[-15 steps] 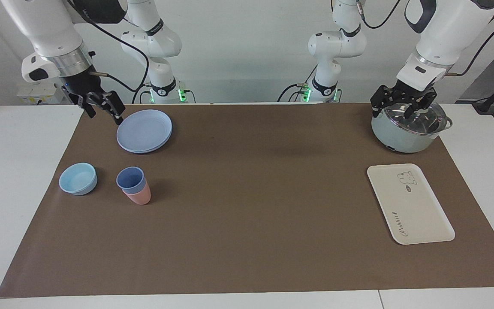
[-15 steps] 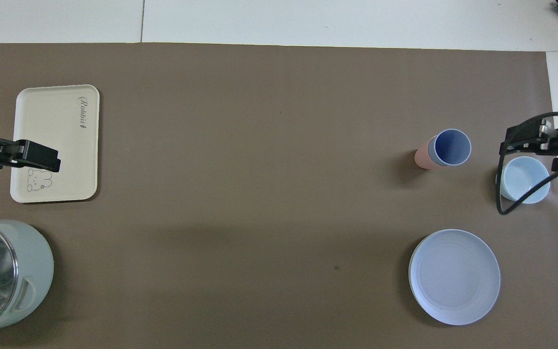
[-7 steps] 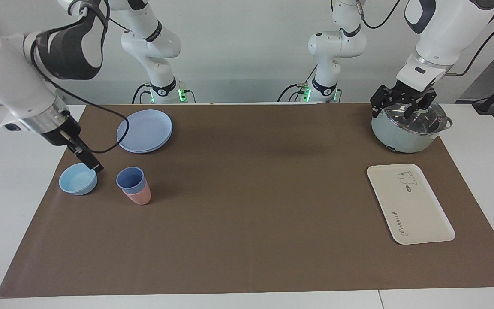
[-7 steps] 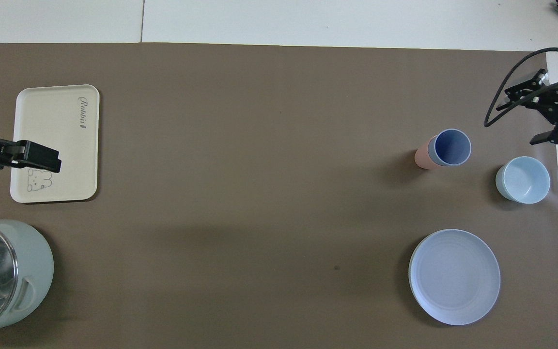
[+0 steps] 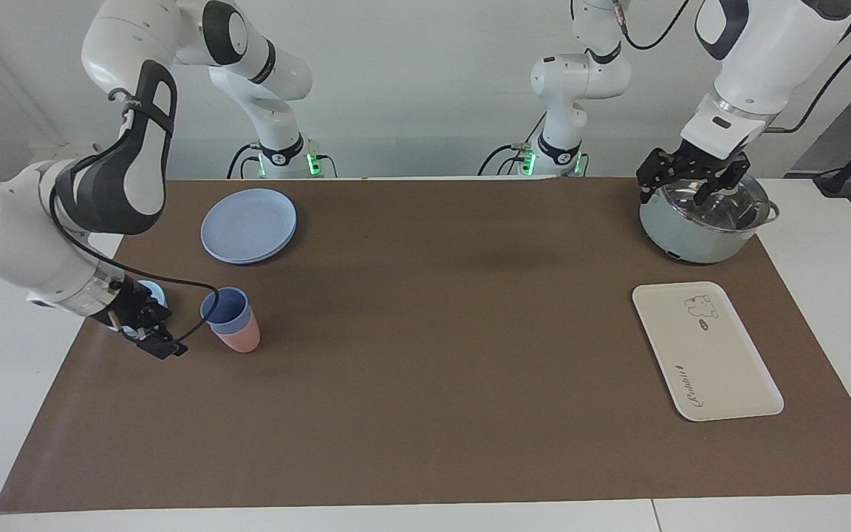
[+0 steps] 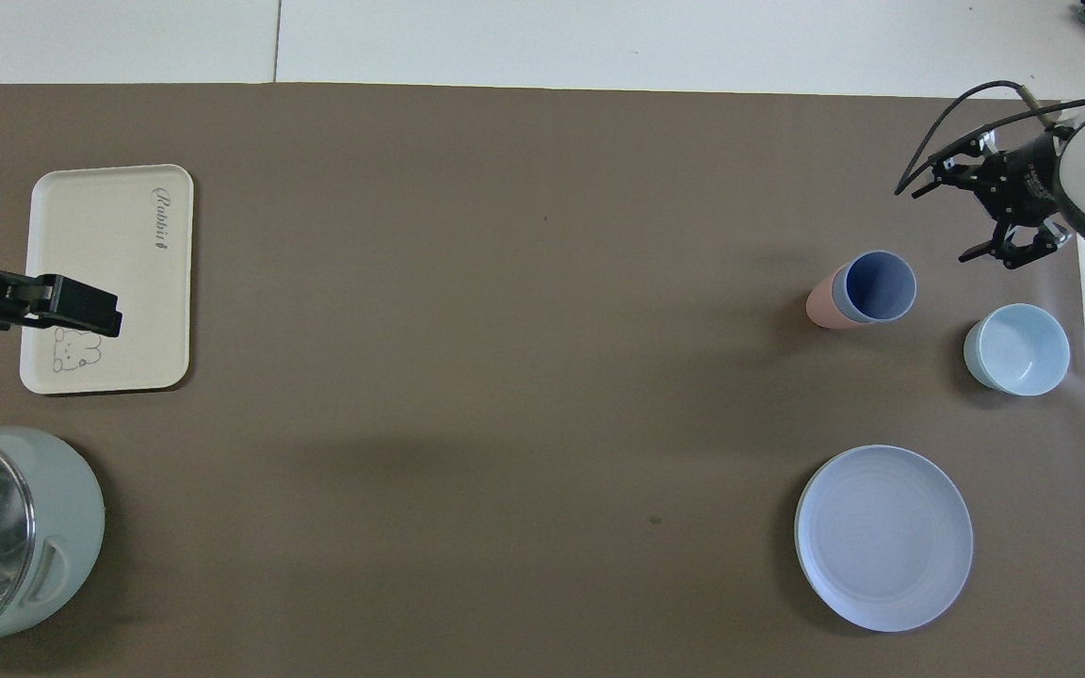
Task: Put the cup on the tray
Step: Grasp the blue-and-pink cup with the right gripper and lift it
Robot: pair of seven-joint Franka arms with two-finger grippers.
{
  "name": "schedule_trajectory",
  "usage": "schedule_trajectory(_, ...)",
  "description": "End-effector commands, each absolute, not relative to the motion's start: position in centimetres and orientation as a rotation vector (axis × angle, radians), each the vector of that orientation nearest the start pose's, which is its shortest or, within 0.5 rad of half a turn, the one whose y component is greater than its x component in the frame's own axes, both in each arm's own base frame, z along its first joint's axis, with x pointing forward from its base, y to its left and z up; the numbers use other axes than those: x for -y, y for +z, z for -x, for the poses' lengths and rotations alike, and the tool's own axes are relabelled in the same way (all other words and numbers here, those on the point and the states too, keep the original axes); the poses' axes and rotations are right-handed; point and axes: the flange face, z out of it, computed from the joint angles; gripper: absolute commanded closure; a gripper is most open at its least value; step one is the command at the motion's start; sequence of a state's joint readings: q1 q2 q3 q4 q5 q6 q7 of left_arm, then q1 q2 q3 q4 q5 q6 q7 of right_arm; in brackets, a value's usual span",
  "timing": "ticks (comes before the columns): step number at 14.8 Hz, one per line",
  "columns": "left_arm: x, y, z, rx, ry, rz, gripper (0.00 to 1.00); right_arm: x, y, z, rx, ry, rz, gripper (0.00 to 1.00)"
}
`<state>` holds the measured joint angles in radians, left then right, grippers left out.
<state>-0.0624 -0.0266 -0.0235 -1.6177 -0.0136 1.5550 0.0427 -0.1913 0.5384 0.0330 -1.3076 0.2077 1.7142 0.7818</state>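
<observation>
Since a second ago the right gripper (image 5: pixel 162 341) has been swung down towards the cup (image 5: pixel 226 307), fingers parted, empty. The cup, nested in a pink cup (image 5: pixel 239 339), looks light, stiff and slippery; its rim is best pinched. The left gripper (image 5: pixel 691 179) waits open over the tray, near the pot.

We see that the right gripper (image 5: pixel 156 334) has left its raised position at the right arm's end of the table. It has swung down past the light-blue bowl (image 6: pixel 1017 347), which its arm now mostly hides in the facing view, and is still well above the table near the cup (image 5: pixel 227 309), not touching it.
</observation>
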Motion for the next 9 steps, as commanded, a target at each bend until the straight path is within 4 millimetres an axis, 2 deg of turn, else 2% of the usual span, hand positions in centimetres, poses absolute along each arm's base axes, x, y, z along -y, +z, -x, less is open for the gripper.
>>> schedule_trajectory(1, 4.7, 61.8, -53.3, -0.213, 0.015, 3.16, 0.0, 11.0, 38.8, -69.1, -1.457, 0.428, 2.492, 0.06)
schedule_trajectory(2, 4.7, 61.8, -53.3, -0.212, 0.013, 3.16, 0.0, 11.8, 37.2, -68.7, -1.479, 0.47, 2.444, 0.06)
schedule_trajectory(5, 4.9, 61.5, -53.2, -0.22, 0.025, 3.158, 0.0, 11.4, 34.2, -67.7, -1.525, 0.575, 2.404, 0.06)
schedule_trajectory(6, 4.9, 61.5, -53.2, -0.22, 0.023, 3.158, 0.0, 11.0, 32.6, -67.4, -1.533, 0.624, 2.384, 0.06)
schedule_trajectory(9, 4.8, 61.5, -53.2, -0.217, 0.022, 3.158, 0.0, 11.0, 30.8, -66.9, -1.655, 0.681, 2.237, 0.05)
